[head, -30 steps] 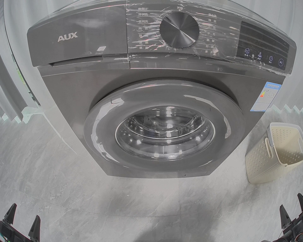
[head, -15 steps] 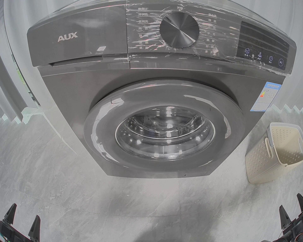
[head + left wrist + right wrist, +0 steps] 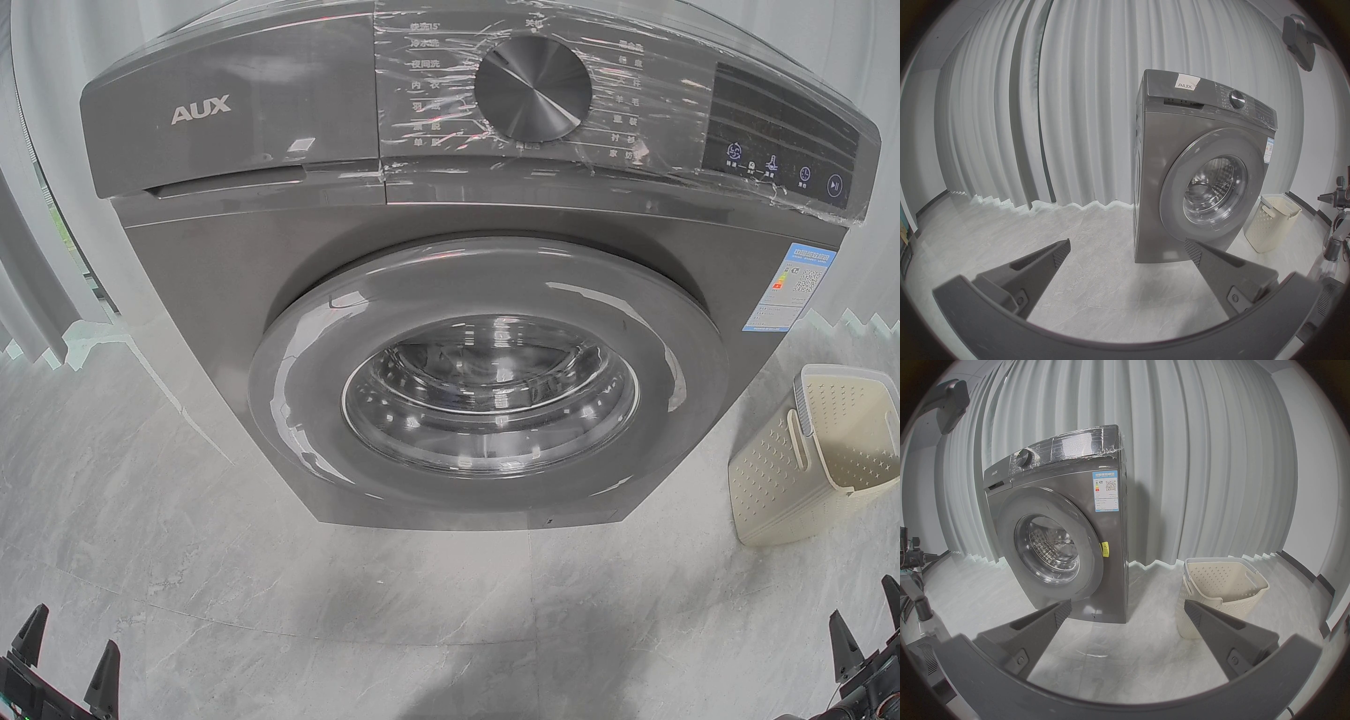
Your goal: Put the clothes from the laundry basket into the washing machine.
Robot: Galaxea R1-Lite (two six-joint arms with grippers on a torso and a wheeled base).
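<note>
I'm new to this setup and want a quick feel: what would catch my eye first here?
The big grey washing machine dominates, straight ahead, its round glass door shut. A cream laundry basket stands on the pale floor to its right. The left gripper and right gripper sit low at the near corners, both open and holding nothing.

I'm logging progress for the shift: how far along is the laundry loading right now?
Done: nothing confirmed. The washing machine door is shut, no clothes visible through its glass. In hand: nothing; left gripper and right gripper sit low, jaws open and empty. Left: opening the door and any loading. The laundry basket stands to the machine's right; what shows of its inside holds no clothes, its bottom is hidden.
</note>
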